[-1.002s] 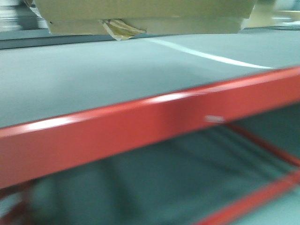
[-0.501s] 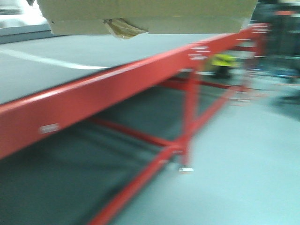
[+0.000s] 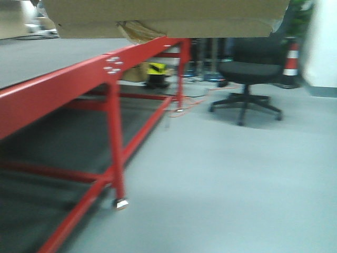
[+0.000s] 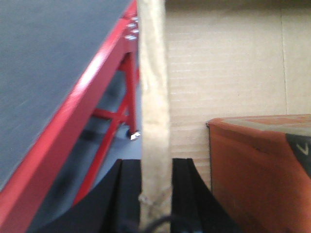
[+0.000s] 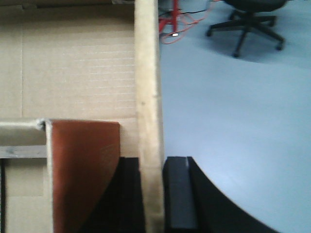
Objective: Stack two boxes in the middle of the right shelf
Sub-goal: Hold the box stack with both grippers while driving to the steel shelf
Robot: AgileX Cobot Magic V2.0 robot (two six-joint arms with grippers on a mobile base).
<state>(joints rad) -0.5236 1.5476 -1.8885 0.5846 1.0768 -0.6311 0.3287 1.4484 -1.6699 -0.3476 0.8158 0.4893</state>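
**Front view.** The cardboard box [image 3: 163,13] sits at the top edge of the frame with its underside toward the camera, and nothing supports it from below. A yellowish tape scrap [image 3: 138,30] hangs from the underside near the left end. Below and to the left stands the tabletop [image 3: 37,60], a grey surface in a red frame. To the right, a black office chair [image 3: 245,74] and a striped traffic cone [image 3: 291,57] stand on the grey floor [image 3: 221,179].

**Left wrist view.** The left end effector [image 4: 154,167] pinches an upright wall of the cardboard box, with one black finger [image 4: 127,194] outside the wall and the other inside. An orange item [image 4: 257,165] lies inside the box at the lower right. The red frame of the tabletop runs below, outside the wall.

**Right wrist view.** The right end effector [image 5: 150,162] pinches another upright wall of the box in the same manner. A reddish-brown item [image 5: 82,170] lies inside the box, just beside the inner finger. Outside this wall, the floor lies below.
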